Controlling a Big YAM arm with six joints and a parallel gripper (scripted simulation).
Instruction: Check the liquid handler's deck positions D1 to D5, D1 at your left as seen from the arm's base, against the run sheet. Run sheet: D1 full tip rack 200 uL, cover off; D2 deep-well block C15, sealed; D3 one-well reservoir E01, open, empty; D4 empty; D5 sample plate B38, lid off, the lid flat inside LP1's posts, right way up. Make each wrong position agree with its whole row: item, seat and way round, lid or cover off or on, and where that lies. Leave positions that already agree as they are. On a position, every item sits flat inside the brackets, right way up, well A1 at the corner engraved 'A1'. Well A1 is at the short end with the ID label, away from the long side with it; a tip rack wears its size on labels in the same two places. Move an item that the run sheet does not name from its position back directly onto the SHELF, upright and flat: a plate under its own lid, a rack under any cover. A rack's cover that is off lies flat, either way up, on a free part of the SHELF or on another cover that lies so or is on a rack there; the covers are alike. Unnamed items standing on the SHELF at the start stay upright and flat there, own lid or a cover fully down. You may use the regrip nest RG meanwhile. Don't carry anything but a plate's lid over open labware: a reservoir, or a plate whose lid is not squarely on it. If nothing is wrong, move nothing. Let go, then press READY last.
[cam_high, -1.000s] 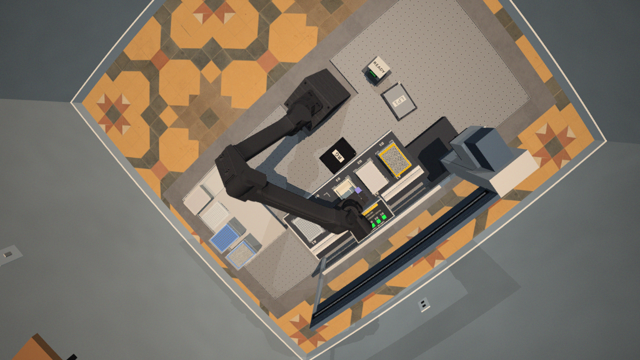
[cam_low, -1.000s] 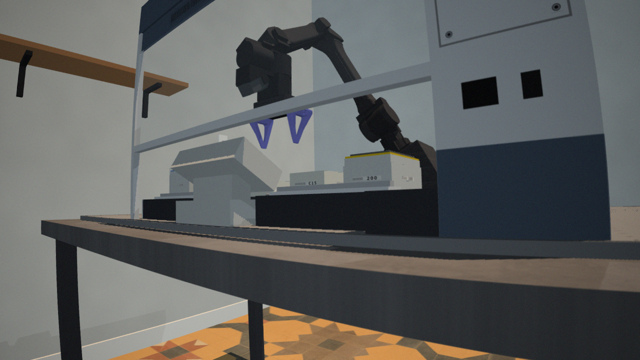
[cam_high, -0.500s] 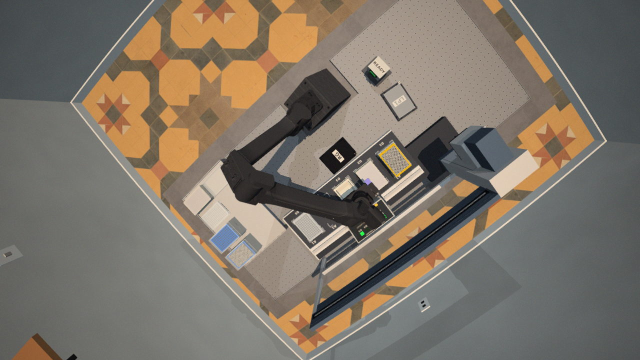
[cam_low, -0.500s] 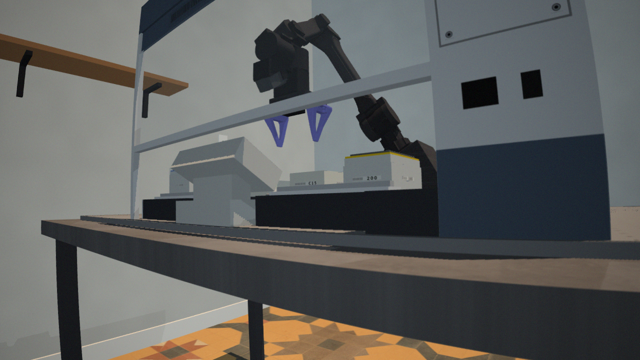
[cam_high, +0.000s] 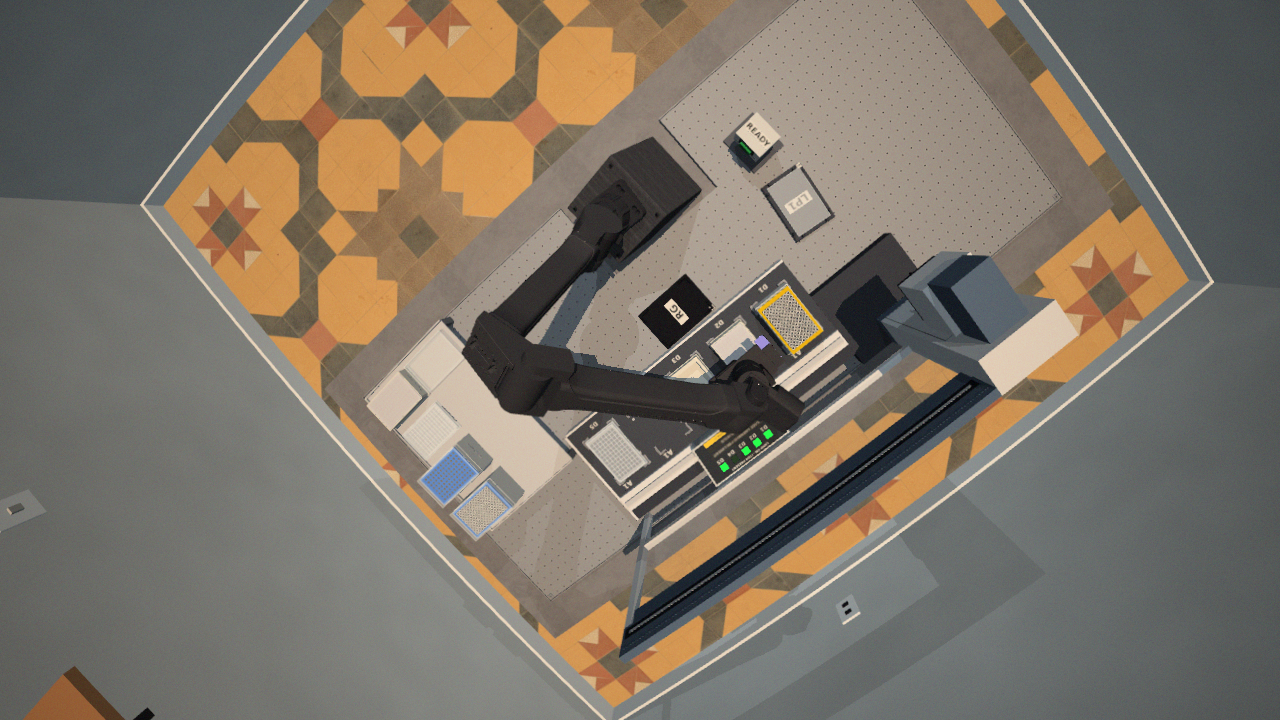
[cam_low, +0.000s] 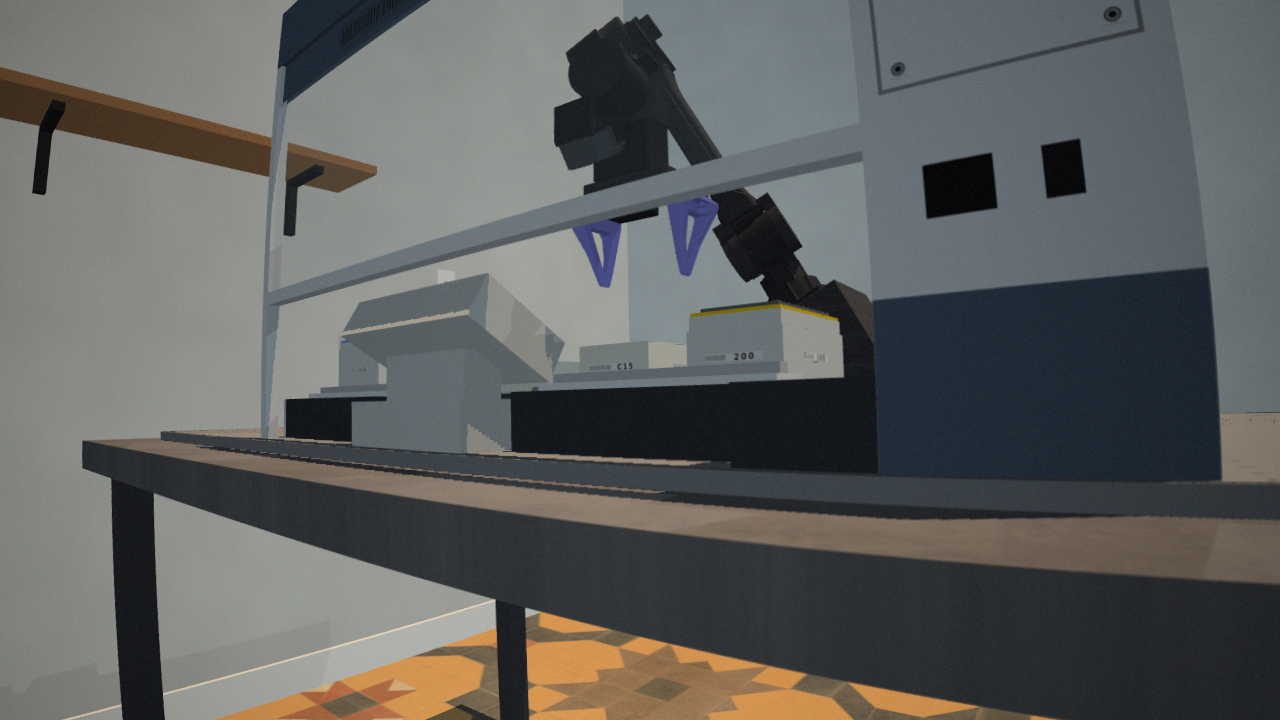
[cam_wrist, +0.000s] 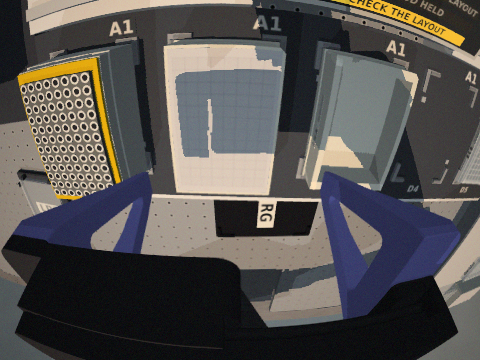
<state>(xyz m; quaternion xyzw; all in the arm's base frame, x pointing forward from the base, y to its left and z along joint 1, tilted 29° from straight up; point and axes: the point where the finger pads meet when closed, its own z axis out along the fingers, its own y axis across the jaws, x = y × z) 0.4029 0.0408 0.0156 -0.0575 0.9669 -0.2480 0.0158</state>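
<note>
My gripper (cam_wrist: 236, 181) is open and empty, high above the deck near D2, as the exterior view shows (cam_low: 644, 246). The yellow-framed 200 uL tip rack (cam_high: 787, 320) sits uncovered on D1 (cam_wrist: 70, 130). The sealed block C15 (cam_wrist: 223, 116) (cam_low: 626, 355) sits on D2. The open, empty reservoir (cam_wrist: 363, 116) sits on D3. D4 (cam_wrist: 427, 127) shows bare brackets. A lidless sample plate (cam_high: 615, 447) sits on D5. The LP1 pad (cam_high: 796, 202) is by the READY button (cam_high: 756, 138); I cannot tell if a lid lies on it.
The black RG nest (cam_high: 677, 309) lies in front of the deck. The SHELF (cam_high: 457, 418) at the far side holds white covered items (cam_high: 393, 398), a plate (cam_high: 429, 429) and two blue-framed racks (cam_high: 450, 472). The status panel (cam_high: 742, 445) and gantry bar (cam_low: 572, 214) are close to my wrist.
</note>
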